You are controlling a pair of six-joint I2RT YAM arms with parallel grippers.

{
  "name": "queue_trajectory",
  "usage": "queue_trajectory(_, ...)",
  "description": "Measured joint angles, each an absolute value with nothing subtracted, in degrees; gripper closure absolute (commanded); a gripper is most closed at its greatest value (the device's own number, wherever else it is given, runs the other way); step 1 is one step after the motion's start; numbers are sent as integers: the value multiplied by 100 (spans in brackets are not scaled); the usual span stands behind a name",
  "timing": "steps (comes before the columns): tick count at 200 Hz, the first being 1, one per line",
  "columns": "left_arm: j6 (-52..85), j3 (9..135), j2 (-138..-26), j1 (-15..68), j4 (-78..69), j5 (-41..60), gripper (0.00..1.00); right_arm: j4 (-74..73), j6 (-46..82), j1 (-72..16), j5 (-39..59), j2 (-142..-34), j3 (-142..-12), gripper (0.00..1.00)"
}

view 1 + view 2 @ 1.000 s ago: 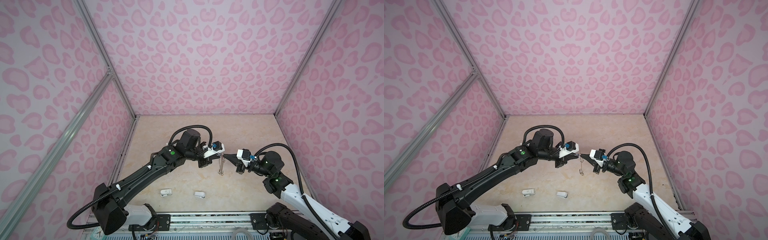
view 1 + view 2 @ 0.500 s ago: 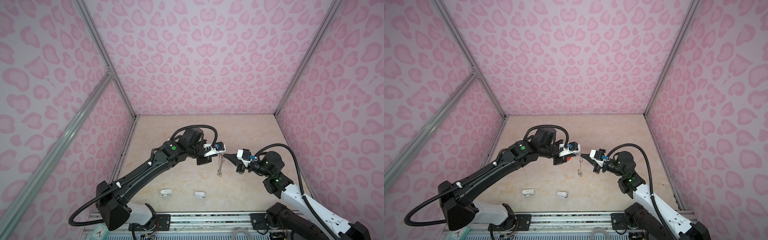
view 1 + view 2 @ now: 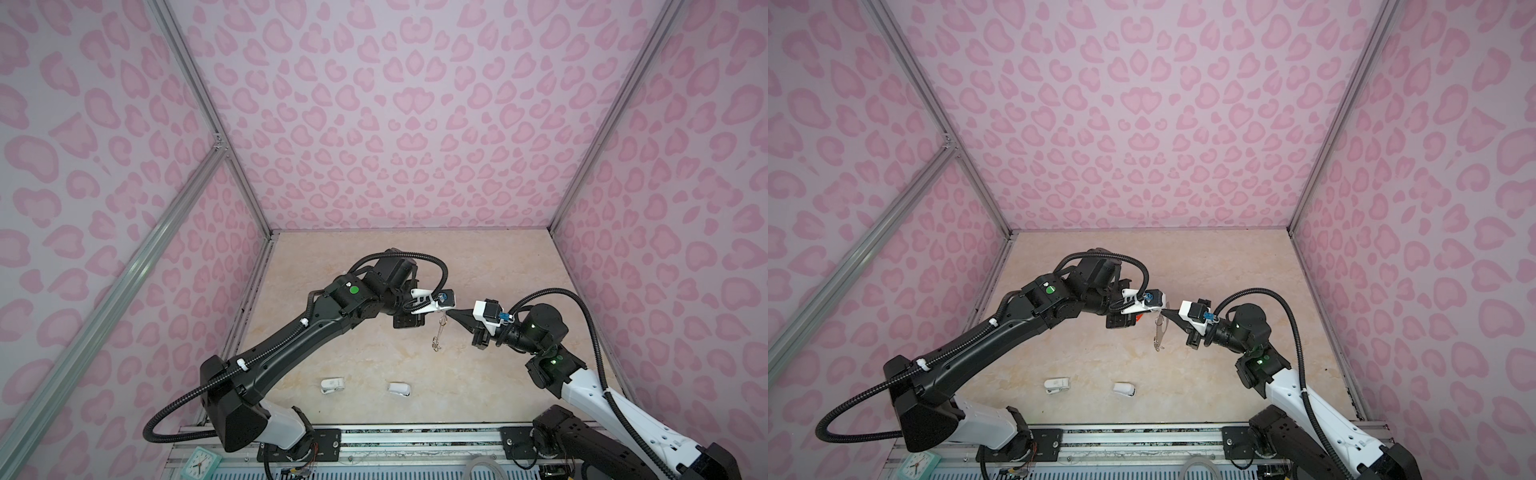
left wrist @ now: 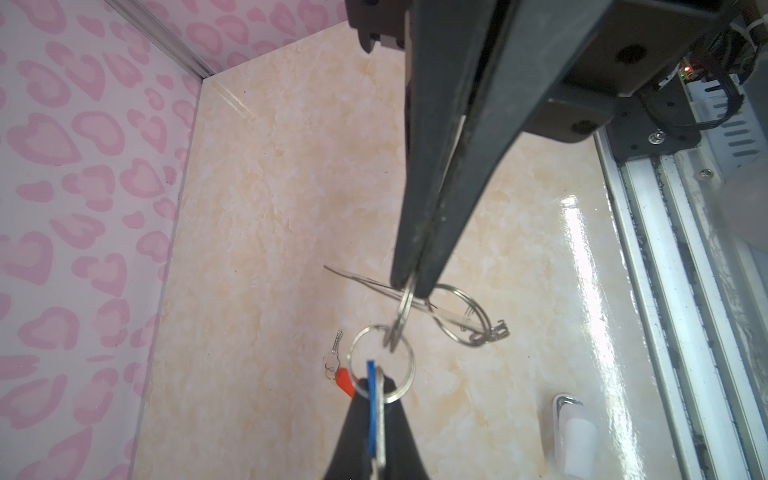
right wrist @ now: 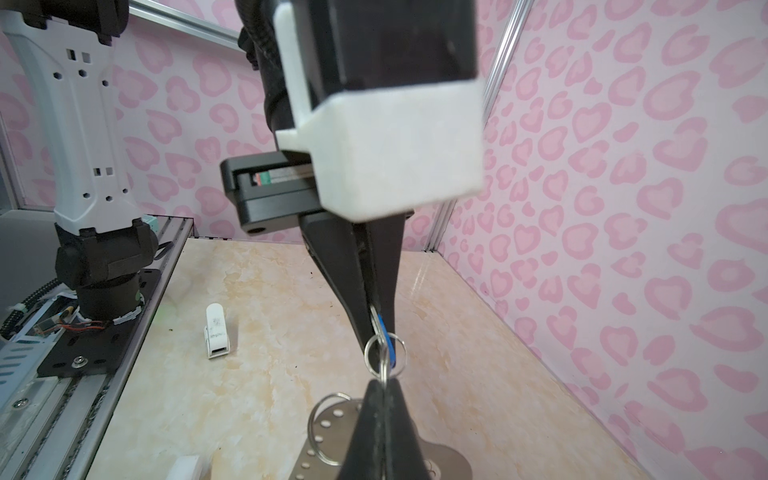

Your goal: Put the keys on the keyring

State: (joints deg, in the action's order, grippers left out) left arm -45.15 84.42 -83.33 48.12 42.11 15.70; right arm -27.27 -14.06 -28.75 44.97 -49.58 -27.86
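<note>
The keyring (image 3: 437, 337) hangs with its long axis vertical above the table (image 3: 374, 266), one wire ring pinched in the right gripper (image 4: 410, 286). The left gripper (image 4: 375, 385) pinches the blue-tagged key (image 4: 371, 401) beside it. The red-tagged key (image 4: 338, 372) and white plastic pieces (image 3: 332, 384) lie below.

We've got a white plastic clip (image 3: 332, 384) and a white plastic cap (image 3: 400, 388) lying apart near the front of the marble-look tabletop (image 3: 374, 266). Pink heart-print walls (image 3: 374, 104) all round, plus a little teal clock (image 3: 202, 463) by the metal rail (image 3: 415, 437).
</note>
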Motion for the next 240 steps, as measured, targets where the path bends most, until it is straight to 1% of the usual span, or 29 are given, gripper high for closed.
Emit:
queue_trajectory(77,-4611,8667,-8475,4899,4416,1909,97,-3059,-1269,-2875,4322,-4797,-2639,100)
queue_trajectory(145,-4630,8836,-8525,4906,4449,1931,97,-3052,-1269,-2877,4368,-4812,-2602,100)
queue_trajectory(207,-4637,9028,-8654,4829,4617,2091,97,-3035,-1431,-2873,4392,-4842,-2602,100)
queue_trajectory(240,-4748,9150,-8720,4812,4788,2008,97,-2963,-1612,-2873,4195,-4757,-2602,100)
